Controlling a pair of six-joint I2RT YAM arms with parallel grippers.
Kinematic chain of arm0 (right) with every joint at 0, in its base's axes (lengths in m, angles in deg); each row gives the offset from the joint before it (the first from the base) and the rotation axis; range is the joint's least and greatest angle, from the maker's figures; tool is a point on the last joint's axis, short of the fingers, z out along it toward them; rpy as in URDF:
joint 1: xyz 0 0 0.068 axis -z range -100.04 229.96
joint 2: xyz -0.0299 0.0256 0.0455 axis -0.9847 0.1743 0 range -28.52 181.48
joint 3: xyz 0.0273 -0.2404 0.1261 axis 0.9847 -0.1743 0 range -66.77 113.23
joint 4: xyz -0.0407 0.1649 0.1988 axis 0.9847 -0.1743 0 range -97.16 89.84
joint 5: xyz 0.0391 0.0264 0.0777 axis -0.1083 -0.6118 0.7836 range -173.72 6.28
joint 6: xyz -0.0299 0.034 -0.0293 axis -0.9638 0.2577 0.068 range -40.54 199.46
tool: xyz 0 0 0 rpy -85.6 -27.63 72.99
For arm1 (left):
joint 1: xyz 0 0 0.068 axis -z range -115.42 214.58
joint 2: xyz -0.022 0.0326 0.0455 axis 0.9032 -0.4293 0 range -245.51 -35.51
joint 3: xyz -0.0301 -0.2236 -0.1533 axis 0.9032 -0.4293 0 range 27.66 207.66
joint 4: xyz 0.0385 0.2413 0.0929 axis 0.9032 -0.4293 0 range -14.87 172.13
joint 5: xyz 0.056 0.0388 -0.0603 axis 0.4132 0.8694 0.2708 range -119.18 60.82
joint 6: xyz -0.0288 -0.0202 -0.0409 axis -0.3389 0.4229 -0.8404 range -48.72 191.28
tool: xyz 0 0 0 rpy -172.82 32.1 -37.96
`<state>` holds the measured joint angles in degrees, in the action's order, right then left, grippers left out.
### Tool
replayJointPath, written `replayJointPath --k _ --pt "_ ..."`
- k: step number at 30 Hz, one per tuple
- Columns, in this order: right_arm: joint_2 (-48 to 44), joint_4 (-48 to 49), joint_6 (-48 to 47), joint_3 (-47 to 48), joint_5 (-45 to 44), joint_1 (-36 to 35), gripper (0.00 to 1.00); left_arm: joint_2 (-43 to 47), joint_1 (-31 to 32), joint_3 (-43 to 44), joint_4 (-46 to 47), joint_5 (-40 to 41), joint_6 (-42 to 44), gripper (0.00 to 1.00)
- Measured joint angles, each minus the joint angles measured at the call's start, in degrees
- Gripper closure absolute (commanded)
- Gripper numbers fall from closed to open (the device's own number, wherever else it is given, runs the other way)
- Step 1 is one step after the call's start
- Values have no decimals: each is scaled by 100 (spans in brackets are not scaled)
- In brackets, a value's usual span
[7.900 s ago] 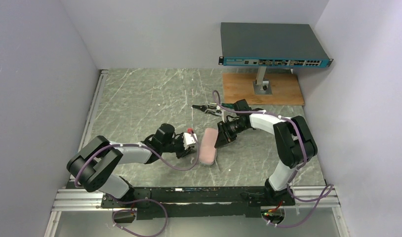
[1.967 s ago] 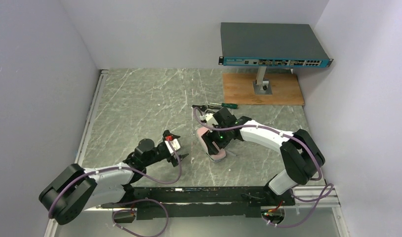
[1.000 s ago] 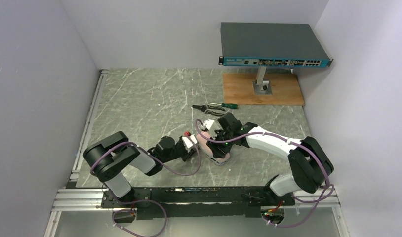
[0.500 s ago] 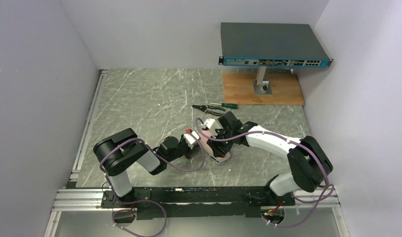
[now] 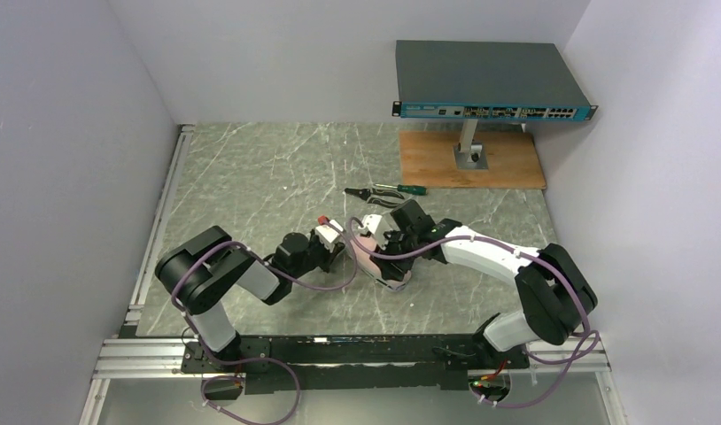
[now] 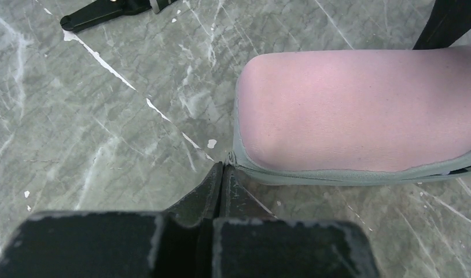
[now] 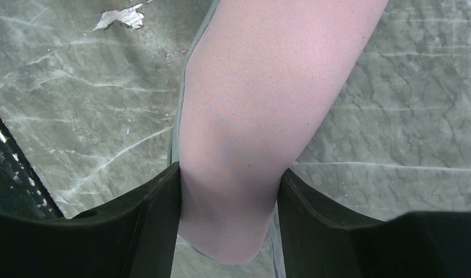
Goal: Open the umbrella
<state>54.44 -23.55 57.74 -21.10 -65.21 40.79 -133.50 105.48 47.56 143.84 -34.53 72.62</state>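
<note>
A plump pale pink pouch (image 5: pixel 372 254) with a grey zip edge lies on the marble table (image 5: pixel 251 177), between the two arms. The umbrella itself is hidden. My right gripper (image 5: pixel 390 248) is closed across the pouch's rounded end (image 7: pixel 262 87), and its black fingers (image 7: pixel 158 197) press both sides. My left gripper (image 5: pixel 348 239) comes in low from the left, and its fingertips (image 6: pixel 213 179) are pressed together. They meet at the corner of the zip (image 6: pixel 230 157), pinching the small zip pull there. In the left wrist view the pouch (image 6: pixel 354 110) fills the right half.
Black-handled pliers (image 5: pixel 379 190) lie just beyond the pouch, and their jaw tip (image 6: pixel 100 11) shows in the left wrist view. A network switch (image 5: pixel 485 80) on a stand over a wooden board (image 5: pixel 472 159) sits at the back right. Grey walls close in both sides.
My left gripper closed at the pouch's zip corner, then moved forward. The right gripper kept its hold on the pouch.
</note>
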Motion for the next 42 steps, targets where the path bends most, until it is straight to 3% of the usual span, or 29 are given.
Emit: replayJointPath --k 7,18,29,31,32,33,35,36,38,42 --pt "-107 26 -605 -92 151 31 100 11 -269 57 -37 -581 74 100" --pt "74 -402 -2640 181 243 52 100 442 -645 -181 -372 -2035 664 100" --pt "280 -1091 -4664 409 417 111 100 409 -728 -109 -667 -2382 688 100" --pt "269 -1121 -4955 391 446 111 99 358 -774 22 -667 -2400 577 84" --pt "256 -1123 -5064 378 450 111 93 348 -776 70 -684 -2441 533 75" --pt "247 -1130 -5165 372 448 111 80 343 -778 87 -684 -2474 518 65" --pt "251 -1132 -5386 369 448 109 44 345 -815 129 -671 -2485 501 48" --pt "254 -1115 -5423 378 433 109 30 358 -841 170 -678 -2485 492 45" --pt "271 -1113 -5372 417 391 98 18 455 -892 208 -702 -2481 494 43" --pt "426 -1189 -4935 632 190 181 11 931 -1014 208 -1019 -2490 503 43"
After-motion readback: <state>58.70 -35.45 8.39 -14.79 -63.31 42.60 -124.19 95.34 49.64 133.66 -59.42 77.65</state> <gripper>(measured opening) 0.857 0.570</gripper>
